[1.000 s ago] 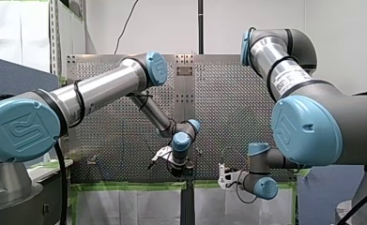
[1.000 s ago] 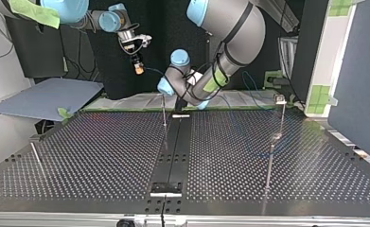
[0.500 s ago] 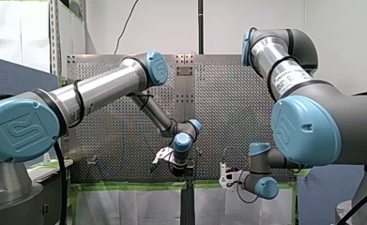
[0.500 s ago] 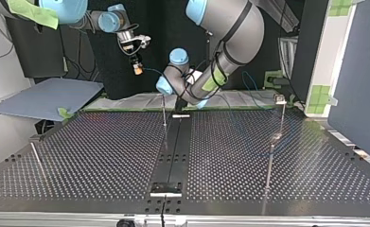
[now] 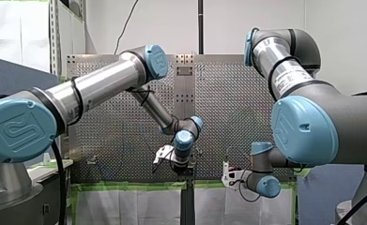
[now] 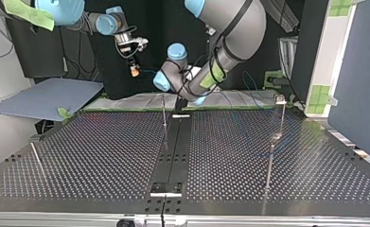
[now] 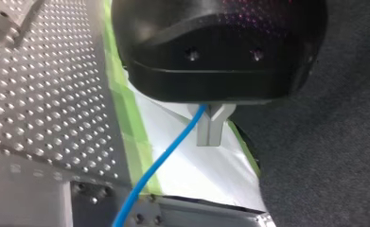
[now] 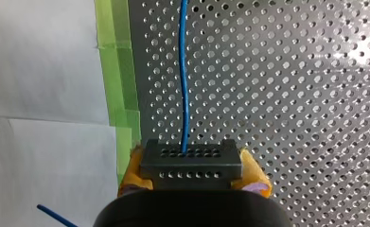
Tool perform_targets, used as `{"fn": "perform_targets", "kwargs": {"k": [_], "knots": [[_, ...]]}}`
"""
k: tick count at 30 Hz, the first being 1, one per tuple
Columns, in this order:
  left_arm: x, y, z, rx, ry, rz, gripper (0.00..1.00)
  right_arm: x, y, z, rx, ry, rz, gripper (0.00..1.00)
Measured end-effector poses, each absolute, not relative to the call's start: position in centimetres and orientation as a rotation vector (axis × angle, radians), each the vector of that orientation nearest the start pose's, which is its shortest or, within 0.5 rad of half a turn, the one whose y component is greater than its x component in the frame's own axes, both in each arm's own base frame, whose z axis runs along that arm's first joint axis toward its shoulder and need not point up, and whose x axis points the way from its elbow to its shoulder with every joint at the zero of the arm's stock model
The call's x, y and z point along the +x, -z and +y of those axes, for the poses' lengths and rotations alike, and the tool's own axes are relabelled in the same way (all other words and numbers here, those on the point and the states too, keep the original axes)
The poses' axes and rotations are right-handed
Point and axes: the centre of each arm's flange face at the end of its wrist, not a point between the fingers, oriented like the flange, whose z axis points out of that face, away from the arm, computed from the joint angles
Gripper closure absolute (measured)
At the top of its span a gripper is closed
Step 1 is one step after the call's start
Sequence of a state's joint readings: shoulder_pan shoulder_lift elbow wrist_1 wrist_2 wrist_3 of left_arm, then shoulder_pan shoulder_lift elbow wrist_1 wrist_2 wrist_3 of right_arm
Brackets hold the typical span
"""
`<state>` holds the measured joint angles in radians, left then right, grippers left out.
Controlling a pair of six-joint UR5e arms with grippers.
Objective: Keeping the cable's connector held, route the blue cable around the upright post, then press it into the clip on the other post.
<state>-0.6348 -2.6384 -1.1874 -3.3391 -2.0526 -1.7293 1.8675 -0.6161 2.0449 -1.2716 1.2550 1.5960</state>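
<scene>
In the left wrist view my left gripper (image 7: pixel 210 137) has its metal fingers shut on the blue cable (image 7: pixel 166 158), which runs from them down across the white sheet and green tape. In the right wrist view my right gripper (image 8: pixel 192 177) holds the dark grey connector (image 8: pixel 190 156) between yellow pads, and the cable (image 8: pixel 184 90) leaves it straight ahead over the perforated plate. At the top view's upper left, my right gripper (image 6: pixel 134 72) hangs off the table's far edge. A thin upright post (image 6: pixel 164 112) stands near the far middle. The post with the clip (image 6: pixel 280 100) stands far right.
A dark centre strip (image 6: pixel 173 151) runs down the perforated table. Another thin post (image 6: pixel 270 163) stands at the top view's right, and a slanted rod (image 6: pixel 37 160) at its near left. Green tape and white sheet (image 6: pixel 140 100) line the far edge. A grey board (image 6: pixel 45 97) lies far left.
My left arm's wrist has swung a little toward the top view's left. My right gripper has drifted slightly the same way with the connector. Both grips are unchanged.
</scene>
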Motion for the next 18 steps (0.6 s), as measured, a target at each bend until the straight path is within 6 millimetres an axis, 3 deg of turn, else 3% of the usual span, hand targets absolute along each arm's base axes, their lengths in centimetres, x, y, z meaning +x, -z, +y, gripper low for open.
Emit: {"fn": "perform_targets", "kwargs": {"k": [9, 18], "knots": [[45.3, 2.6, -46.1, 0.342, -0.176, 2.283, 1.00, 29.2, 9.3, -41.8, 1.762, -1.569, -1.021, 1.00], [44.8, 2.8, -47.8, 0.320, -0.121, 2.213, 1.00, 28.8, 9.2, -43.1, 1.745, -1.566, -1.035, 1.00]]}}
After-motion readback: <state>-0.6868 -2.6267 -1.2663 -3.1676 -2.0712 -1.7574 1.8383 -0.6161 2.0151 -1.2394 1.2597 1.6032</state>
